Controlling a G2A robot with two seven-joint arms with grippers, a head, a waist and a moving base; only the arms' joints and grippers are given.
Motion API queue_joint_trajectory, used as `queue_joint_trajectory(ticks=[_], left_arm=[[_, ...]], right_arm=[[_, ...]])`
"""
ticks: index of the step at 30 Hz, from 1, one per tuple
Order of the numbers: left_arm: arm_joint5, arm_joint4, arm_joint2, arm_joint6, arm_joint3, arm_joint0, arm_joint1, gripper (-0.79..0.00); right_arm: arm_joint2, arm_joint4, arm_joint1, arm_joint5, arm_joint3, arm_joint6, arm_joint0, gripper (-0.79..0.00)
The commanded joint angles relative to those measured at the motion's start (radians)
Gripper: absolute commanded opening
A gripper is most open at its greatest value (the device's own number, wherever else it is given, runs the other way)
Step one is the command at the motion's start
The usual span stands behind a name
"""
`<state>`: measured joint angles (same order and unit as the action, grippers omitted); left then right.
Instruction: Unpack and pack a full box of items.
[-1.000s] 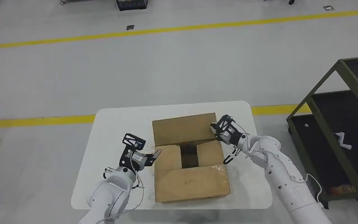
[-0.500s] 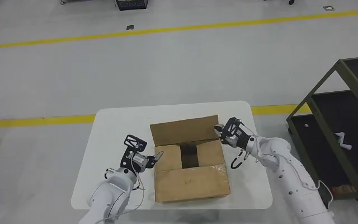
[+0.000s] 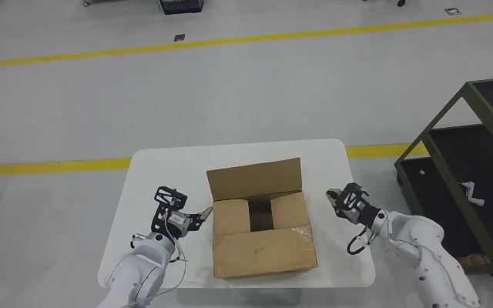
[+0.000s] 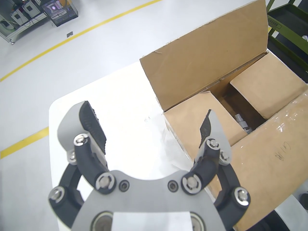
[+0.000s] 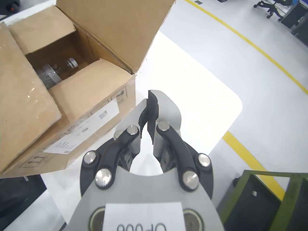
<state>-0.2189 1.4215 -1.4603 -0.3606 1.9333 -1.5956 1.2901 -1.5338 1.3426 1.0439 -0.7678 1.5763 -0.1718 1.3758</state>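
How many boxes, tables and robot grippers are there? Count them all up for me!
cardboard box: 1
white table: 1
grippers: 2 (left gripper, right gripper)
Total: 4

Left gripper (image 4: 146, 112) spread wide, right gripper (image 5: 149, 100) pinched together (pads (image 5: 153, 111) nearly touching), the two well apart.
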Motion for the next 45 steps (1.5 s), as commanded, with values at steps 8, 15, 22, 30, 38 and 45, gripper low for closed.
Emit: queue_joint_trajectory(ticks=[8, 15, 22, 30, 38, 45], left_arm=[[-0.001, 0.033, 0.043, 0.015, -0.005, 0.010, -0.001, 0.000], [0.013, 0.039, 0.062, 0.019, -0.015, 0.022, -0.001, 0.000], [0.011, 0.043, 0.078, 0.024, -0.029, 0.025, -0.003, 0.000], [0.010, 0.044, 0.080, 0.023, -0.030, 0.026, -0.003, 0.000], [0.010, 0.044, 0.080, 0.023, -0.030, 0.026, -0.003, 0.000], [0.010, 0.044, 0.080, 0.023, -0.030, 0.026, -0.003, 0.000]], right_arm=[[0.009, -0.100, -0.002, -0.117, 0.005, 0.032, 0.001, -0.785], [0.116, -0.358, -0.031, -0.244, -0.021, -0.165, -0.041, -0.785], [0.174, -0.552, -0.078, -0.244, -0.028, -0.340, -0.098, -0.468], [0.174, -0.552, -0.078, -0.244, -0.028, -0.340, -0.098, 0.000], [0.183, -0.582, -0.077, -0.227, -0.039, -0.319, -0.088, 0.000], [0.231, -0.720, -0.085, -0.244, -0.095, -0.352, -0.106, 0.000]])
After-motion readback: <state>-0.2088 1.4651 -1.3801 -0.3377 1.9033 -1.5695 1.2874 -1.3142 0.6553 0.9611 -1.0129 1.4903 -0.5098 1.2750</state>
